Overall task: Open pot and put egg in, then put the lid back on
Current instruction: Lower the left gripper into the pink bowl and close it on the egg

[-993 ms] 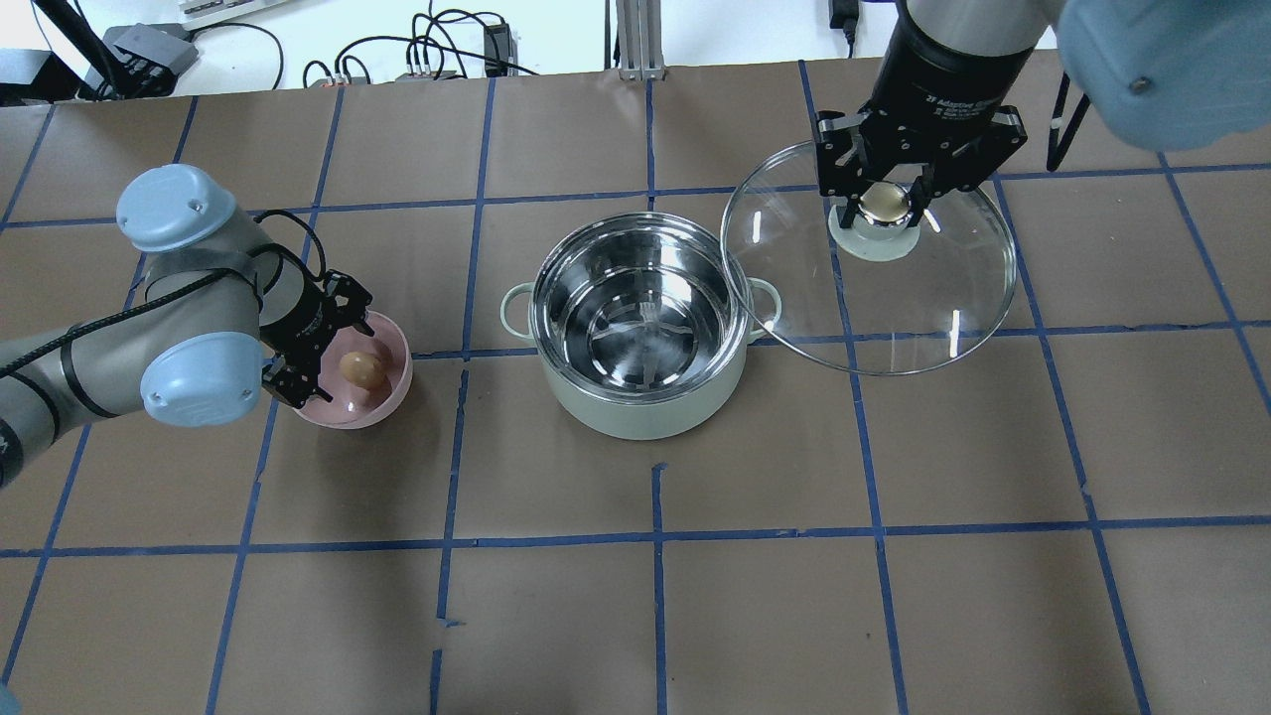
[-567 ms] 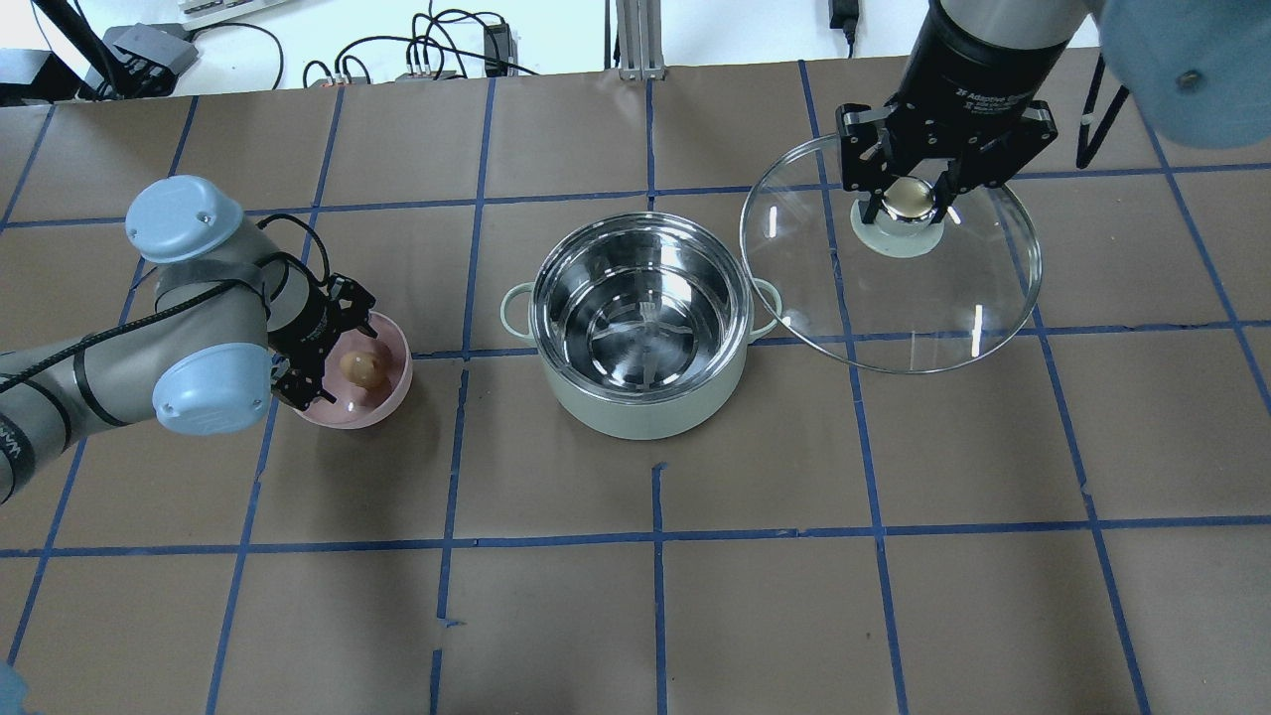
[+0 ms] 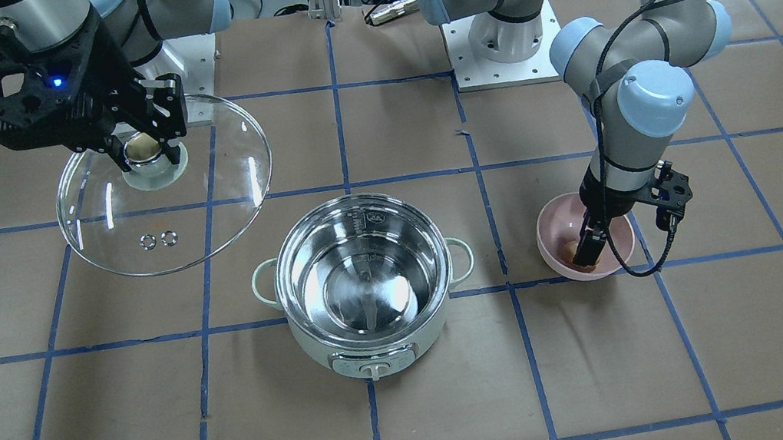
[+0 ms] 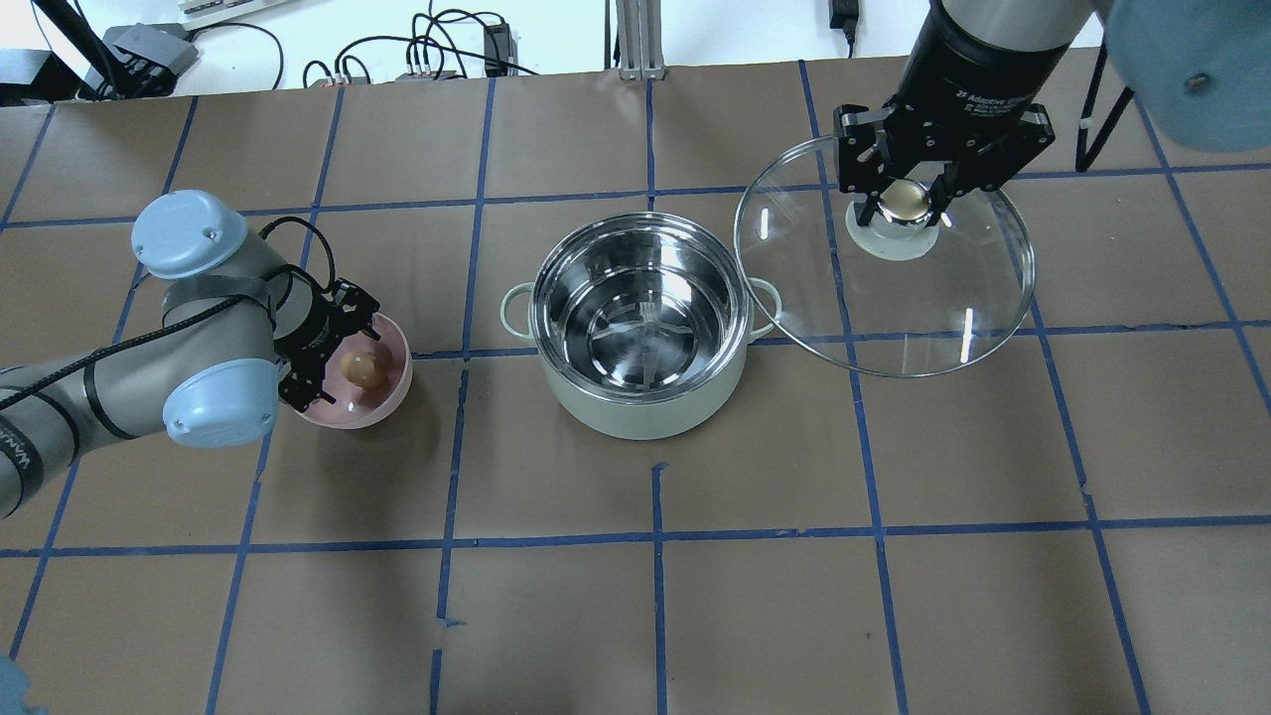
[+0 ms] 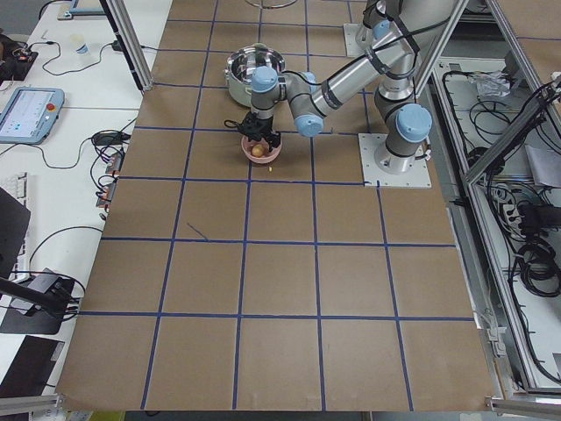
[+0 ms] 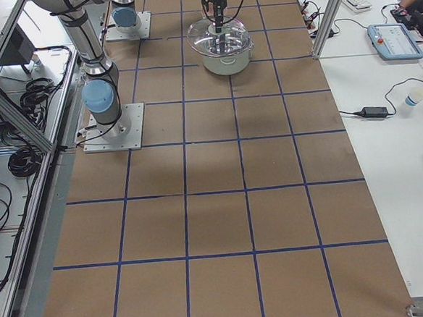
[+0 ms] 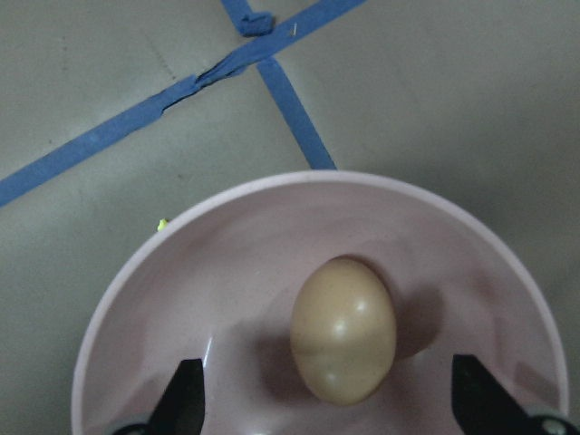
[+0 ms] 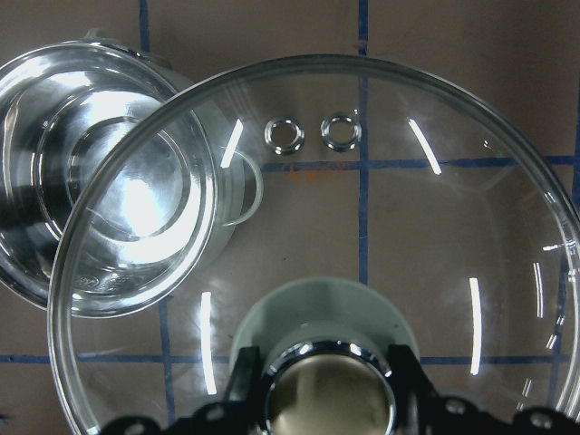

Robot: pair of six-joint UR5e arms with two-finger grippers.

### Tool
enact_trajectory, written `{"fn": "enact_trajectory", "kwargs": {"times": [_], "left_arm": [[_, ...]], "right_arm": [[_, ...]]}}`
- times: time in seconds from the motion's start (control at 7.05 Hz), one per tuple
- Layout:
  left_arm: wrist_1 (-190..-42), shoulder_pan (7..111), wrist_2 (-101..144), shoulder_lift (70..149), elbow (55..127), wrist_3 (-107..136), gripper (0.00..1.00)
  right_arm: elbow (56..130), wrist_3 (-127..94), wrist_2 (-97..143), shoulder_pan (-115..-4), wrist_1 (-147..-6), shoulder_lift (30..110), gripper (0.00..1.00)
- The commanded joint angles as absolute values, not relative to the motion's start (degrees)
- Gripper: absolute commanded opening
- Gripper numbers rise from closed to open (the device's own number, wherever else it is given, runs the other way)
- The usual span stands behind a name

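While right fingers (image 4: 862, 194) clamp lid (image 4: 933, 298) knob (image 4: 902, 202), wrist (image 4: 978, 89) marked "2F Adaptive", left fingers (image 7: 186, 399) spread wide astride egg (image 7: 343, 328), untouching.

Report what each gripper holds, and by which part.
Right gripper clamps the lid by its knob. Left gripper holds nothing; it is open around the egg in the pink bowl.

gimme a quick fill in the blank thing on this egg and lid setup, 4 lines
1. The egg lies in a pink ____.
2. The right pincer holds the lid by its ____.
3. The left pincer is ____, with one finger on each side of the egg.
4. The lid has ____ small metal vent holes.
Missing words: bowl; knob; open; two.
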State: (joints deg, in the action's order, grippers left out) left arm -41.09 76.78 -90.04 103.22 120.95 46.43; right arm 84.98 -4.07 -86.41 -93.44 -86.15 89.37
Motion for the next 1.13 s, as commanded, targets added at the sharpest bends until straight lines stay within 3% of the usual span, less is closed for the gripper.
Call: {"fn": "enact_trajectory", "kwargs": {"times": [0.0,0.99], "left_arm": [[-40.3,76.7,-90.1,103.3,121.2,45.5,0.95],[-37.8,76.7,-90.6,105.3,122.1,42.8,0.9]], "right_arm": [[85.0,-4.0,-85.8,-93.5,-86.2,89.4,0.02],[85.0,-2.9,-85.9,-93.9,-86.7,89.4,0.03]]}}
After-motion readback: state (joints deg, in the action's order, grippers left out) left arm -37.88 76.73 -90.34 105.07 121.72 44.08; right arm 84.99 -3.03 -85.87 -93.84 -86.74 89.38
